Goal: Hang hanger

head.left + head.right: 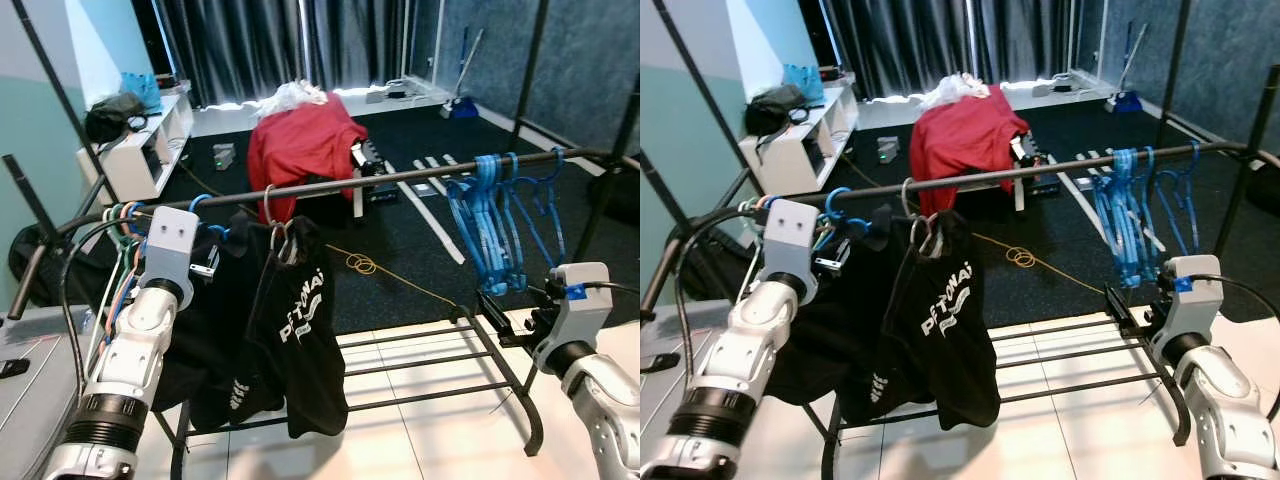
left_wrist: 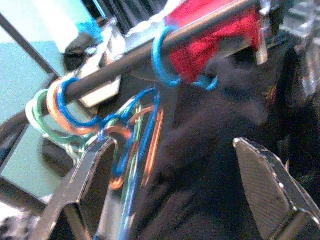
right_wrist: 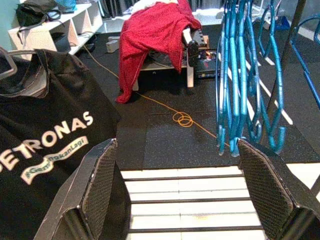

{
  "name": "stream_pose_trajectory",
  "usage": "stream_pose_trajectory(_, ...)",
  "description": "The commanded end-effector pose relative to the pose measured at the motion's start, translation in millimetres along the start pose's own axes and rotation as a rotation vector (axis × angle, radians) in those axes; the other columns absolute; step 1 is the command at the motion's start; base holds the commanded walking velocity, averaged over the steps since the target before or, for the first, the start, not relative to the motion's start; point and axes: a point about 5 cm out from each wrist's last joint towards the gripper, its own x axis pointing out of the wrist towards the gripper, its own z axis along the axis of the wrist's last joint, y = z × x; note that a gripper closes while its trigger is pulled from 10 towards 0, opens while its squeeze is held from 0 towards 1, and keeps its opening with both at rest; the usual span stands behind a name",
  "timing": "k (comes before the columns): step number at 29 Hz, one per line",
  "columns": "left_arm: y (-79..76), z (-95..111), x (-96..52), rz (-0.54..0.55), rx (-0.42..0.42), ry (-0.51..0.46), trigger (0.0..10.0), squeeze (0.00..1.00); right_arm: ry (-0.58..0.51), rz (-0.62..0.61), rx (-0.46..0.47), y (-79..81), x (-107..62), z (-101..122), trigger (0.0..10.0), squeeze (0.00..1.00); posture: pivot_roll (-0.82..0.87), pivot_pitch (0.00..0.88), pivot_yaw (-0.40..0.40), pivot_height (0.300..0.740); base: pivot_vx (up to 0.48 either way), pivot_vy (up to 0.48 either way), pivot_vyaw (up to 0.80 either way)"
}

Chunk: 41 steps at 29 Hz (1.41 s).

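A black rail [image 1: 400, 178] of a clothes rack runs across the scene. A black T-shirt [image 1: 300, 330] with white lettering hangs from it on a grey hanger hook [image 1: 271, 212]. More dark clothes hang to its left under a blue hook [image 2: 162, 55]. My left gripper [image 2: 185, 195] is open, raised just below the rail beside the blue, orange and green hanger hooks [image 2: 65, 107], with nothing between its fingers. My right gripper [image 3: 175, 190] is open and empty, low at the rack's right end, facing several empty blue hangers [image 1: 495, 225].
A red cloth [image 1: 300, 140] is draped over a stand on the dark floor behind the rack. An orange cable [image 1: 362, 263] lies coiled there. A white shelf unit [image 1: 140, 150] with a black bag stands at the back left. The rack's lower bars [image 1: 420, 365] cross white tiles.
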Motion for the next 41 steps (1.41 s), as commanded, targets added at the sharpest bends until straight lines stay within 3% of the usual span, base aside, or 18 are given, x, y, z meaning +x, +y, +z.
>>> stream_pose_trajectory(1, 2.4, -1.5, 4.1, 0.005, 0.074, 0.001, 10.0, 0.0, -0.017, 0.032, -0.012, 5.6, -0.5, 2.8, 10.0, 0.0, -0.18, 0.0, 0.071, 0.74, 0.0, 0.0, 0.0)
stream_pose_trajectory(17, -12.9, -20.9, 17.6, -0.081, 0.05, 0.136, 10.0, 0.0, -0.023, 0.024, -0.001, 4.9, -12.3, 5.6, 10.0, 0.0, -0.22, 0.0, 0.085, 0.74, 0.0, 0.0, 0.0)
stream_pose_trajectory(25, -7.2, -37.3, 22.8, -0.075, -0.088, 0.285, 10.0, 0.0, -0.015, 0.021, -0.003, 3.8, -22.5, 8.4, 10.0, 0.0, -0.24, 0.023, 0.08, 0.74, 0.0, 0.0, 0.0)
stream_pose_trajectory(41, 1.4, -35.7, 27.4, -0.072, -0.002, 0.29, 10.0, 0.0, -0.001, 0.019, -0.008, 6.4, -34.2, 11.7, 10.0, 0.0, -0.27, 0.05, 0.082, 0.74, 0.0, 0.0, 0.0)
